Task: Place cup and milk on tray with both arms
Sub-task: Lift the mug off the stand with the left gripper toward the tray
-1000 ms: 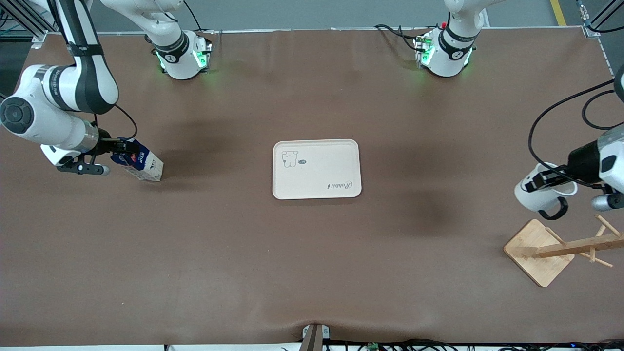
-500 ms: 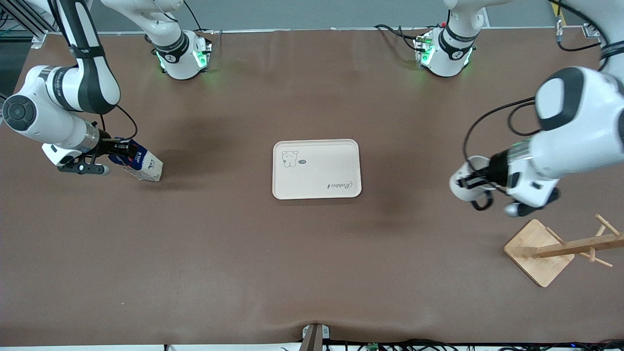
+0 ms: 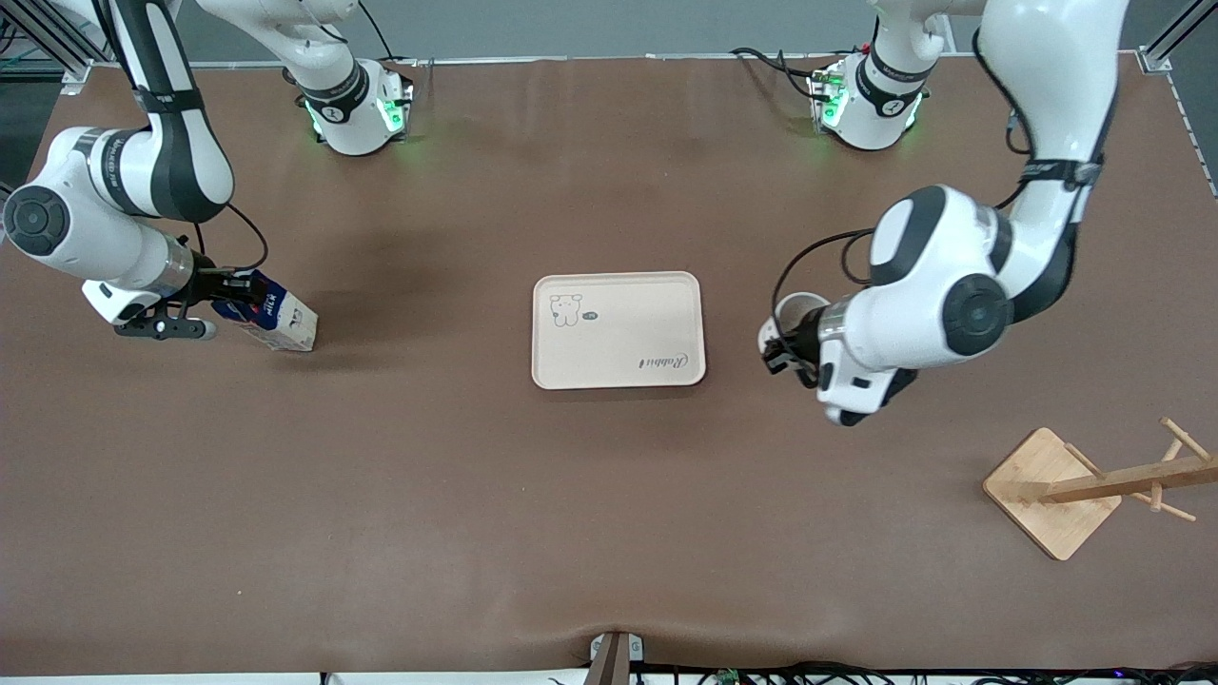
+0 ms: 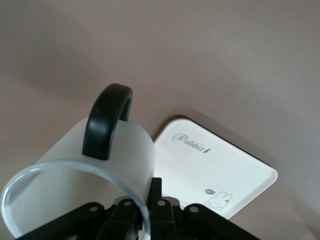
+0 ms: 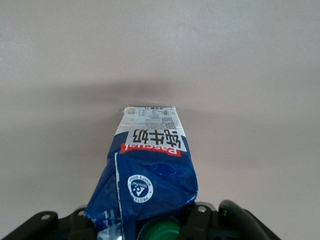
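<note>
The left end effector (image 3: 778, 354) hangs over the brown surface (image 3: 609, 495) just beside the cream tray (image 3: 618, 329), toward the left arm's end of the surface. Its fingers are pinched on the rim of the white mug (image 3: 795, 314), which is lifted off the surface; in the left wrist view the mug's (image 4: 85, 170) black loop handle (image 4: 107, 120) points away from the end effector and the tray (image 4: 215, 175) lies past it.

The right end effector (image 3: 228, 285) is clamped on the gable top of the milk carton (image 3: 276, 322), which stands tilted well apart from the tray, toward the right arm's end. The carton's (image 5: 150, 170) pale bottom points away from the end effector, its green cap (image 5: 159, 231) between the fingers.

A bamboo rack (image 3: 1085, 490) stands near the left arm's end.
</note>
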Controlling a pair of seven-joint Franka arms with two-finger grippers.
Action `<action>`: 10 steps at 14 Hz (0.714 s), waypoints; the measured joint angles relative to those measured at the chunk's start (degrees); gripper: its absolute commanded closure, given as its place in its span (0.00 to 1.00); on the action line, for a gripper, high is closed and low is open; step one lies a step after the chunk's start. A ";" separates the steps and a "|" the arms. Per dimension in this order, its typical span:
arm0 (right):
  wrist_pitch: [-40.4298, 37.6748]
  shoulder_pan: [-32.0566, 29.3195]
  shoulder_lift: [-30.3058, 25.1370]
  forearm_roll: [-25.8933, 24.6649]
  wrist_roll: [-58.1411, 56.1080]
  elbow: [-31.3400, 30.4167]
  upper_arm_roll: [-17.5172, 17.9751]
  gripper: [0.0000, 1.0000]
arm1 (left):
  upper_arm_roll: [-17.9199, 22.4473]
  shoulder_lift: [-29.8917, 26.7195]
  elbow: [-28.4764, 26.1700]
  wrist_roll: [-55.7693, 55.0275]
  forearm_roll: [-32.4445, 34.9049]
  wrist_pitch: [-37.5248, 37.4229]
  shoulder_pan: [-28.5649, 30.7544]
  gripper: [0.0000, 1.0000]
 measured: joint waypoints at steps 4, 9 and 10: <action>-3.30 -0.44 -0.17 0.00 0.01 5.20 -0.09 1.00 | 0.09 3.49 1.14 -6.41 0.11 2.46 -3.93 1.00; -18.68 -0.56 0.83 0.01 -0.26 16.45 0.18 1.00 | 0.13 6.37 1.17 -14.33 0.19 5.94 -8.63 1.00; -20.60 -0.41 1.39 0.28 -0.84 18.35 0.35 1.00 | 0.13 6.82 1.16 -15.97 0.19 6.55 -9.57 1.00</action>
